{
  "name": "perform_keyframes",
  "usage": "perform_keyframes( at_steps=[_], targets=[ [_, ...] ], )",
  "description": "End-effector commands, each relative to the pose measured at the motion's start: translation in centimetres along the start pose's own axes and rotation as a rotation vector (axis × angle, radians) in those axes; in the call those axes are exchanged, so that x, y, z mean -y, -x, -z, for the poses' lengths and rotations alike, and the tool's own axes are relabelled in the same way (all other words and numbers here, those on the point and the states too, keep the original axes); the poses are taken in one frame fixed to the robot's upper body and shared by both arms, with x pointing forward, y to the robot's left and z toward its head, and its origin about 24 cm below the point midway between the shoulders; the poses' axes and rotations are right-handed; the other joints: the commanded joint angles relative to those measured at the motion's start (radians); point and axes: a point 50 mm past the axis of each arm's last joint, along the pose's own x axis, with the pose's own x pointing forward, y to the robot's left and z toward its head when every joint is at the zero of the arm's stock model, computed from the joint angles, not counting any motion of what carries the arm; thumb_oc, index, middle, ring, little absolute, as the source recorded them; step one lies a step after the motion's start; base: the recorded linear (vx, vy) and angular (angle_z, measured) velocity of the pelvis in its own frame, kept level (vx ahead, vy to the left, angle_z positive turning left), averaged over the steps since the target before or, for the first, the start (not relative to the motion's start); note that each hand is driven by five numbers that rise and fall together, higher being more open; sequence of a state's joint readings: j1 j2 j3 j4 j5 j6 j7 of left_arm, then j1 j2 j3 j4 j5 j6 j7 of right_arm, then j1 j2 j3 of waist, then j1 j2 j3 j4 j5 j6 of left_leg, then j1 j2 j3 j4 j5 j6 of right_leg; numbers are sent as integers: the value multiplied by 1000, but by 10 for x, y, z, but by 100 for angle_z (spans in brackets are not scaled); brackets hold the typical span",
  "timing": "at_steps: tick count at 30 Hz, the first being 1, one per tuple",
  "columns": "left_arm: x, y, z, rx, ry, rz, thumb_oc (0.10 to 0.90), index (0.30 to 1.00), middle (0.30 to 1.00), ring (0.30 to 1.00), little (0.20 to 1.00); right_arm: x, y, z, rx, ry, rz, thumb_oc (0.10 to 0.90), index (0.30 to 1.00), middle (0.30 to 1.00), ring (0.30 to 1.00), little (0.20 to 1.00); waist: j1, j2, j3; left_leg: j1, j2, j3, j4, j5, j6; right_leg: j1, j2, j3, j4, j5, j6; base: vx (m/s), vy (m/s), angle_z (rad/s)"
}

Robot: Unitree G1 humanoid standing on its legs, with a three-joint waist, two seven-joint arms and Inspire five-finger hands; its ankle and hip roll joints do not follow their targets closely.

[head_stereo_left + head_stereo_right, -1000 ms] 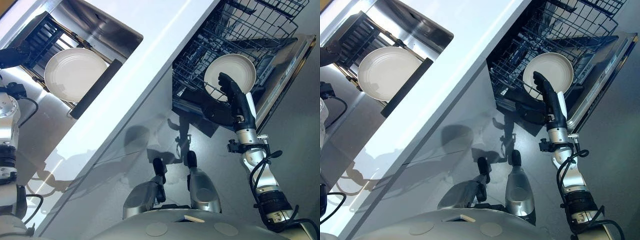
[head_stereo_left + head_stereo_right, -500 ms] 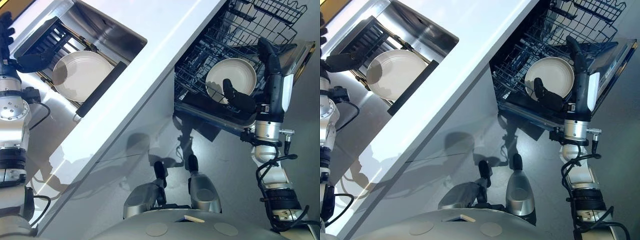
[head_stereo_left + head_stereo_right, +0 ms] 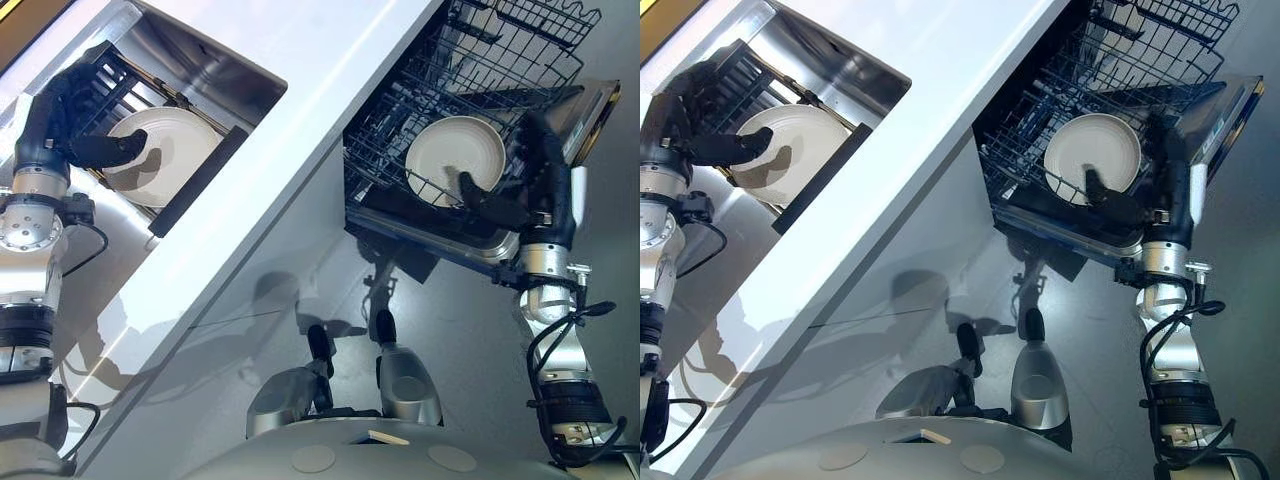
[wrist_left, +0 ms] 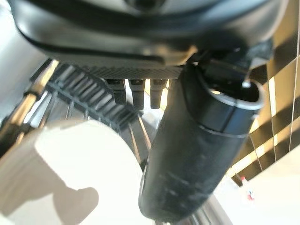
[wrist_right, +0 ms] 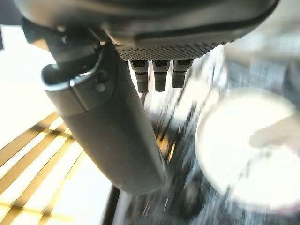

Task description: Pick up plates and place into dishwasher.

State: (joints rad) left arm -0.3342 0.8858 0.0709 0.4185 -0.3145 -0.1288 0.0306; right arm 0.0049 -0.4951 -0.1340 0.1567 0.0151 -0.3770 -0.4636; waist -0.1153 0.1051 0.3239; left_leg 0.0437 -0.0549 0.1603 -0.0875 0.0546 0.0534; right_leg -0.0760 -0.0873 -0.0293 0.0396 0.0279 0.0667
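Plate (image 3: 455, 157), round, plain white, upright in dishwasher rack (image 3: 480, 60), right hand (image 3: 520, 195) fingers straight beside it

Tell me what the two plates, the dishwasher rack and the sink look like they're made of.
Both plates: likely glazed ceramic, white with a soft sheen and a ridged rim. Dishwasher rack: dark coated wire, seen as a thin grid. Sink: probably stainless steel, with brushed grey, reflective walls.

The left hand (image 3: 70, 125) hangs over the sink (image 3: 215, 60), thumb stretched out, fingers straight. The right hand (image 3: 535, 190) reaches up well to the right of the sink, thumb out, fingers straight.
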Motion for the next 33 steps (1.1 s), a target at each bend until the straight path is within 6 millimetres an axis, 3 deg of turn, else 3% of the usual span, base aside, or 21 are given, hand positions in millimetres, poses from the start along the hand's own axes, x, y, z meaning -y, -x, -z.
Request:
perform_keyframes(
  at_steps=[1,6,10,14,19,28,33],
  targets=[
    [-25,-14,-34,146,1,-105,800,900,900,900,900,63,-27,-22,186,121,423,800,900,900,900,900,-28,17,-90,-52,-67,-6,139,-180,42,-143,39,22,168,-90,55,38,40,-13],
    [-18,-19,-36,124,-2,-102,800,900,900,900,900,101,-14,25,-61,258,544,800,900,900,900,900,-44,20,-83,-55,-66,0,150,-187,43,-162,42,37,184,-85,55,44,42,-20],
    [-23,-28,-48,119,-7,-106,800,900,900,900,900,109,23,88,-488,226,397,800,900,900,900,900,-54,14,-68,-76,-62,5,164,-188,41,-185,45,48,193,-80,50,-14,1,-11],
    [-32,-39,-63,130,-24,-101,800,900,900,900,900,127,61,125,-758,246,307,800,900,900,900,900,-44,2,-52,-98,-56,5,177,-184,42,-203,45,47,202,-67,48,-27,-43,-5],
    [-36,-48,-75,132,-38,-100,800,900,900,900,900,127,88,143,-924,264,230,800,900,900,900,900,-31,-5,-30,-128,-56,-3,197,-181,44,-226,43,44,213,-61,44,-9,-19,-1],
    [-46,-56,-93,159,-99,-155,800,900,900,900,900,94,119,159,-1074,365,-31,800,900,900,900,900,-11,-11,8,-170,-55,-8,214,-173,45,-251,41,34,216,-56,40,-25,-13,4],
    [-62,-52,-115,286,-140,-340,800,900,900,900,900,72,137,164,-1111,396,-192,800,900,900,900,900,6,-11,17,-176,-57,-21,206,-166,45,-251,39,23,216,-56,39,-17,-21,5]
  ],
)
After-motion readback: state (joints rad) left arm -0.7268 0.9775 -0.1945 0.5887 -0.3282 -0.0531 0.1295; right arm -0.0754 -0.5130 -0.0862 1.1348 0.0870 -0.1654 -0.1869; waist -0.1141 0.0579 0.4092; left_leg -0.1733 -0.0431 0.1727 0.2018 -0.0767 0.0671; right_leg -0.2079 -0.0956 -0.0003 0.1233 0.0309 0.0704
